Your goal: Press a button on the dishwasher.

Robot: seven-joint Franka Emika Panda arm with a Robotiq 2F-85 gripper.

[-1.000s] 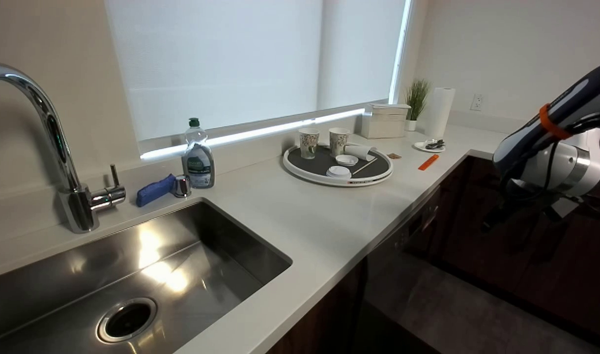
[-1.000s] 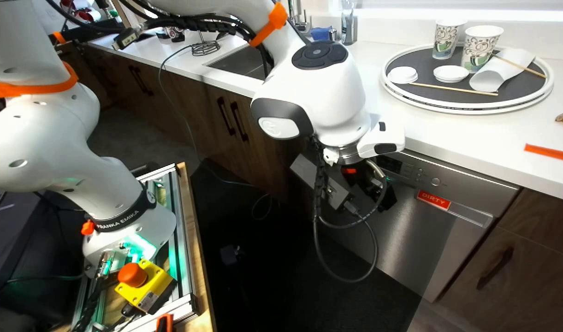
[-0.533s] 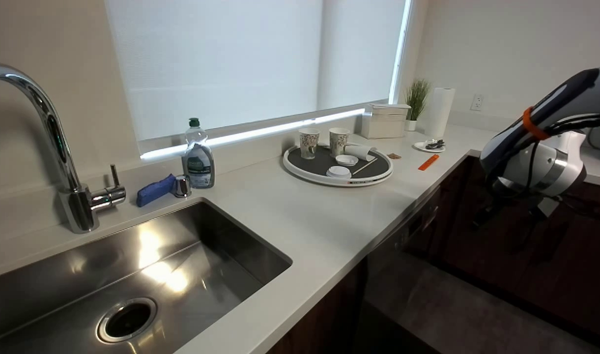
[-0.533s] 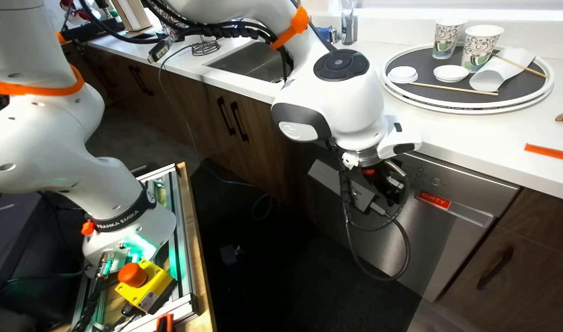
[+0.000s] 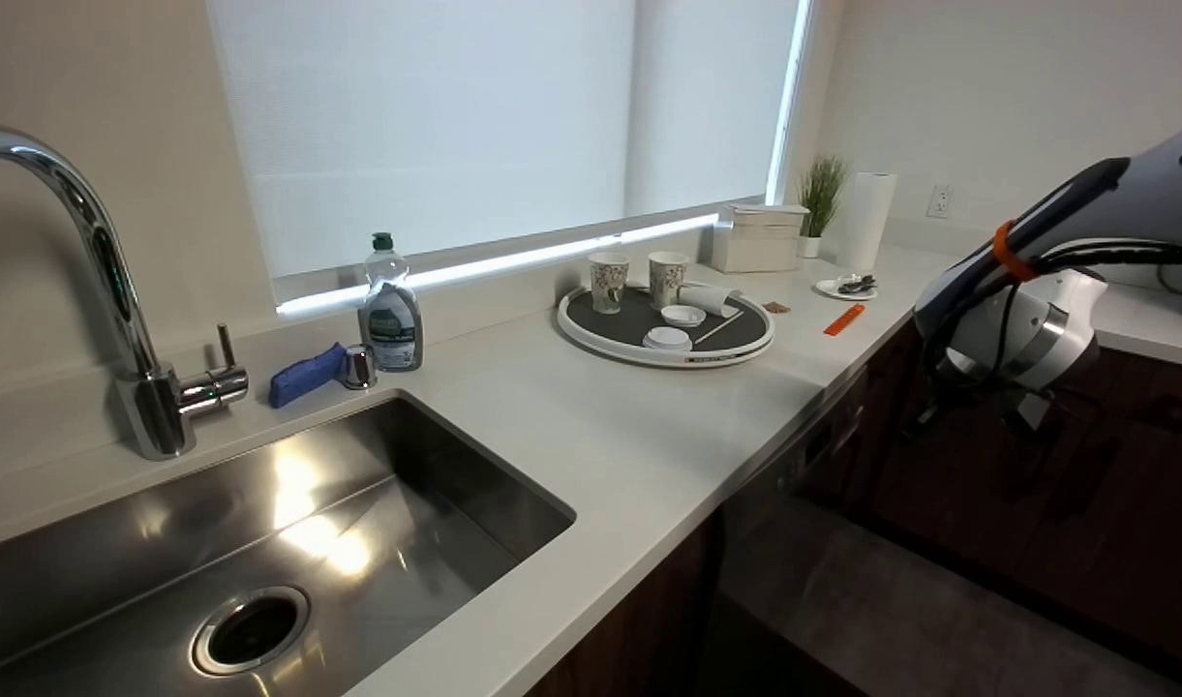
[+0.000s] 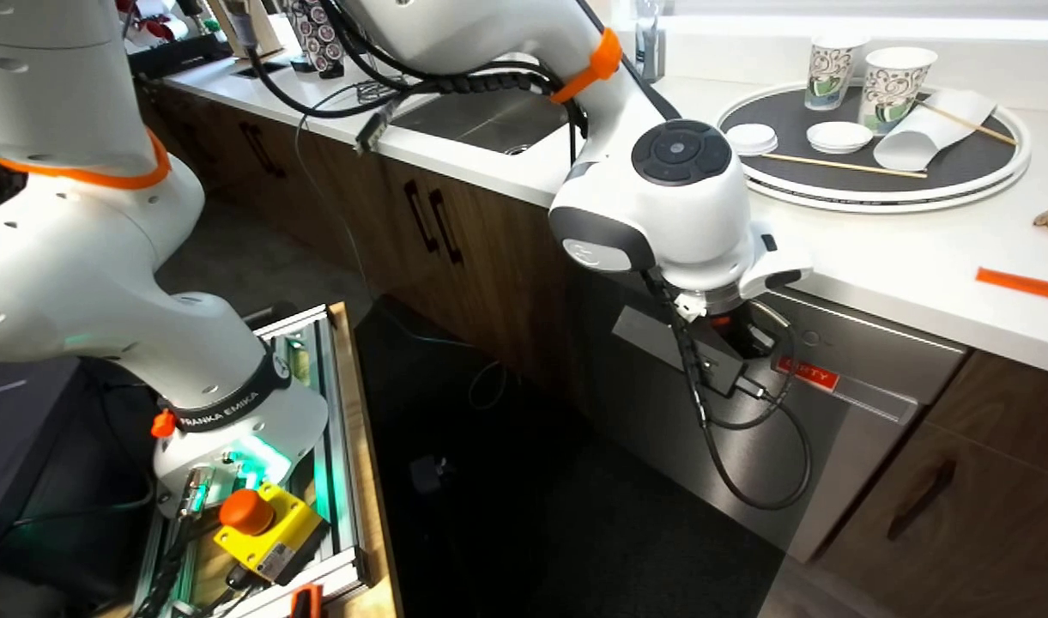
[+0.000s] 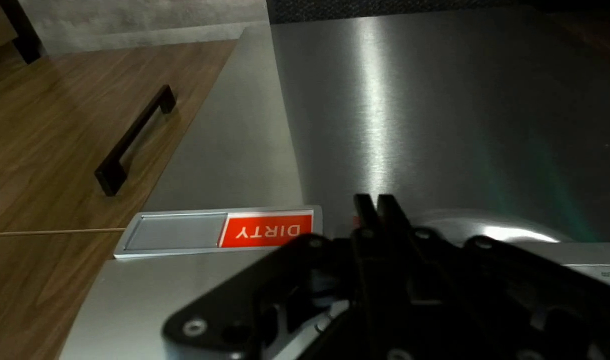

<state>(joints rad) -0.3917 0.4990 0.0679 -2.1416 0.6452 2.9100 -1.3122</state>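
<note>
The dishwasher [image 6: 858, 455] has a grey metal front under the countertop, with a red DIRTY label [image 7: 266, 230] on it. In an exterior view a round button [image 6: 811, 338] shows on its upper control strip, just right of my wrist. My gripper [image 7: 374, 199] stands in front of this appliance, its dark fingers nearly together with only a thin gap at the tips and nothing between them. In the wrist view the gripper covers much of the control strip, so most buttons are hidden there. Contact between the fingertips and the front cannot be told.
The white countertop [image 6: 927, 257] overhangs the dishwasher, bearing a round tray [image 6: 996, 193] with cups and lids. Beside the appliance is a wooden cabinet with a black handle [image 7: 135, 140]. A cable loop [image 6: 802, 468] hangs below my wrist. The sink [image 5: 426, 571] lies further along.
The arm has moved along the dishwasher front, rightward in the exterior view that faces the appliance and leftward in the view over the sink. Its fingers have drawn together.
</note>
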